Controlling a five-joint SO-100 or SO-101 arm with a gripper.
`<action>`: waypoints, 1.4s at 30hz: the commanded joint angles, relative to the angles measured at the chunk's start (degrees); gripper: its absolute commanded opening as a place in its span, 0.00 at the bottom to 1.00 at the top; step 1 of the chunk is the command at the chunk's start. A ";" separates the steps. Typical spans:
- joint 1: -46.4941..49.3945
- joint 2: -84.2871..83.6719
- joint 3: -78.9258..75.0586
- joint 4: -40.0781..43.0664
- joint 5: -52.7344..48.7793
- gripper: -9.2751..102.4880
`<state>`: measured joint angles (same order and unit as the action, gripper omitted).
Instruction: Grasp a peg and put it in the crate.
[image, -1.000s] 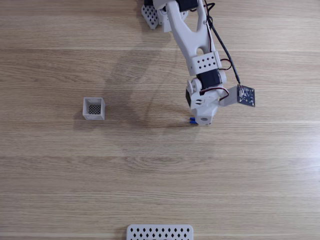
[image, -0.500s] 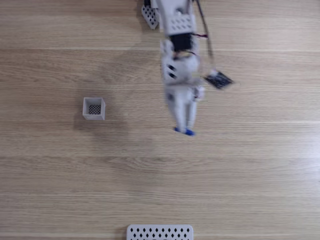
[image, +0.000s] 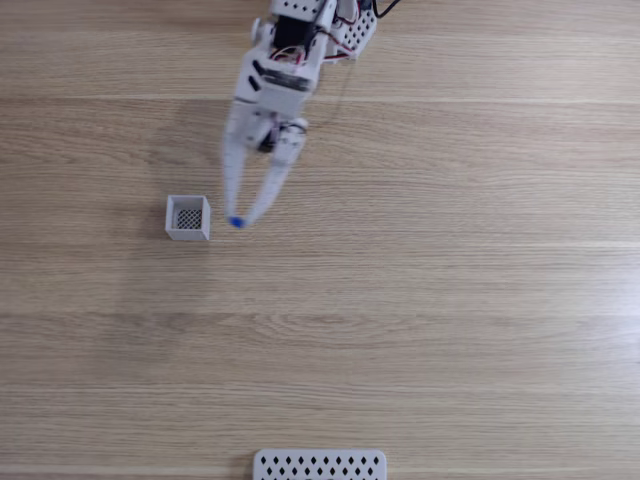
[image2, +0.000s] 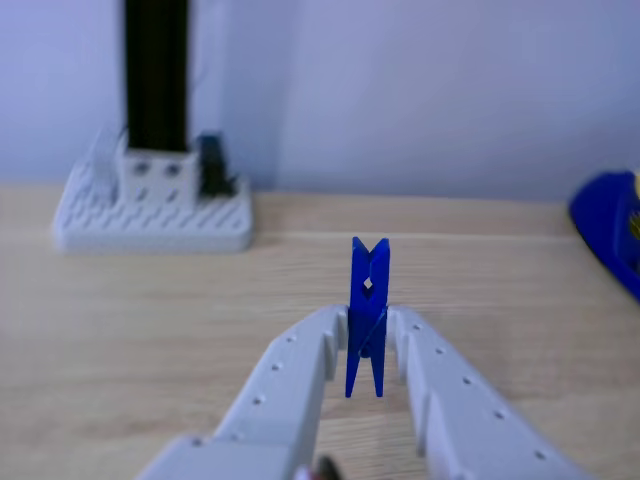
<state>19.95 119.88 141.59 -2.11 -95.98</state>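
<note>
the gripper (image: 238, 222) is clenched on the peg (image: 236, 222), and in the fixed view only a small blue dot of it shows between the two white fingertips, just off the crate (image: 188, 217) toward 3 o'clock and apparently held above the table (image: 450, 330). in the other view the peg (image2: 367, 315) stands upright between the fingers (image2: 290, 375), its forked end pointing to 12 o'clock, pinched a little below its middle, with the tips of both legs between the fingers toward 6 o'clock. the hold looks square, which suits a thing like this: it reads as light, stiff plastic, smooth-sided, so it should carry easily but could pivot or slide in the pinch if squeezed near one end. gripping across the flat sides near the middle, as here, seems the safest place. the crate is small and open-topped, its dark mesh floor visible, and since the peg looks roughly as long as the crate is wide, it probably needs to go in end-first and nearly upright rather than laid flat. being so light, it may bounce or tip over the thin wall if let go from high up. a white perforated panel (image: 319, 465) sits at the table's 6 o'clock edge, well apart from the crate.
</note>
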 joint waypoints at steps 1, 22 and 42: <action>6.68 -3.25 -2.81 -5.89 8.88 0.07; 14.06 -15.64 -3.43 -5.71 10.90 0.07; 14.06 -13.01 -3.52 4.66 10.72 0.14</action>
<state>33.49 103.18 141.68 1.93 -85.43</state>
